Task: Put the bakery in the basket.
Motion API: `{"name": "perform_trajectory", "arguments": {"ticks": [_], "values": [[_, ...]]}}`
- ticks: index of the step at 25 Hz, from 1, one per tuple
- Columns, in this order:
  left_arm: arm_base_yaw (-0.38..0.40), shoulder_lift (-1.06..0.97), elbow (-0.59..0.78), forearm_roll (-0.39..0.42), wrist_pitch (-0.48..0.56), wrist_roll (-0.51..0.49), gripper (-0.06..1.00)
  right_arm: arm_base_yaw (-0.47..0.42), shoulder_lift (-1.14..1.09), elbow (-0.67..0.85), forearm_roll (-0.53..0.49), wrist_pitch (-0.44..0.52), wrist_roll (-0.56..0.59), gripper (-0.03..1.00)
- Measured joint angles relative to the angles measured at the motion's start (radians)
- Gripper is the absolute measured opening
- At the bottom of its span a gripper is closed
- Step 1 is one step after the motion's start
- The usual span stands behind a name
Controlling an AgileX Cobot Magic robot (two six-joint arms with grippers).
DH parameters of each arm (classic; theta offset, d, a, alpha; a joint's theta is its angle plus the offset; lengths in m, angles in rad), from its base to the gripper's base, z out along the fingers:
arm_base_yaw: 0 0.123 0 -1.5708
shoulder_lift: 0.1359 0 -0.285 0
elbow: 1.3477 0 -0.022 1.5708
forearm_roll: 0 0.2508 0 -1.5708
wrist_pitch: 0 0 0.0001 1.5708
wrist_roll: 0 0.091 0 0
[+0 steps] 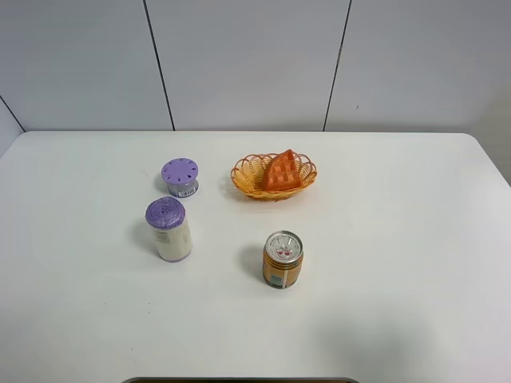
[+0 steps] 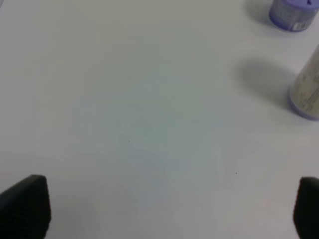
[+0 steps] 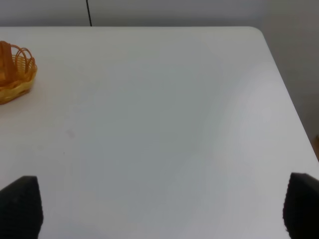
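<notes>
The orange-brown waffle wedge, the bakery, lies inside the oval wicker basket at the back middle of the table, leaning on its right side. The basket's edge also shows in the right wrist view. Neither arm shows in the exterior high view. My left gripper is open and empty over bare table, with only its dark fingertips visible. My right gripper is open and empty over the table's right part, far from the basket.
An orange-gold drink can stands in front of the basket. A white bottle with a purple cap and a small purple-lidded jar stand to the left; both show in the left wrist view, bottle and jar.
</notes>
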Motion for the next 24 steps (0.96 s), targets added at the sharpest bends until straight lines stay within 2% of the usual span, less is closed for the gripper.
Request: {"name": "perform_trajectory", "arguments": {"ticks": [24], "values": [[0.000,0.000,0.000,0.000,0.000,0.000,0.99,0.000,0.000,0.000,0.000,0.000,0.000,0.96]]}}
